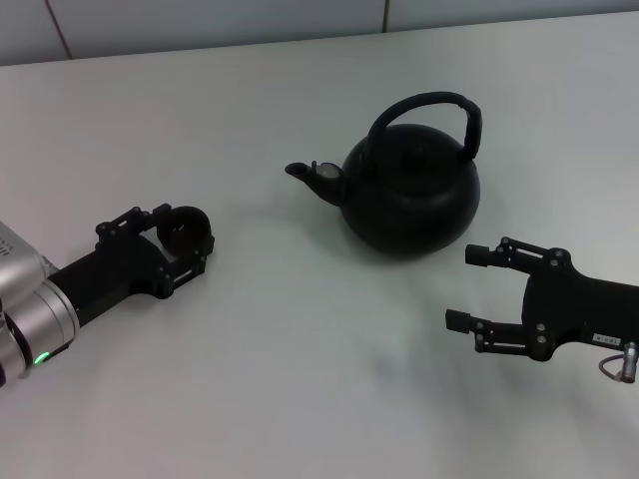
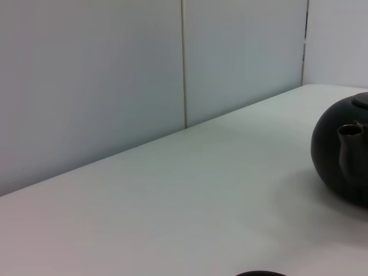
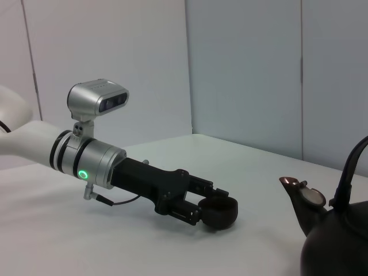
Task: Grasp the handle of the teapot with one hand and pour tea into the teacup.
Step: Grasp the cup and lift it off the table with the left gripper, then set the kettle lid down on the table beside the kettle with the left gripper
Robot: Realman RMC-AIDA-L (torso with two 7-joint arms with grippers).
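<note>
Where pale wall (image 2: 115,86) meets table (image 1: 300,379)

Matt black all round, we'd say.
We see the teapot (image 1: 411,195) in dull, faintly grainy black, the teacup (image 1: 185,229) equally matt, the table (image 1: 300,379) smooth, and a brushed-metal left forearm (image 3: 92,164).

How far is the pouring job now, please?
Done: the left gripper is shut on the teacup, held left of the teapot. In hand: the right gripper hangs open beside the teapot. Left: grasping the handle, then pouring.
</note>
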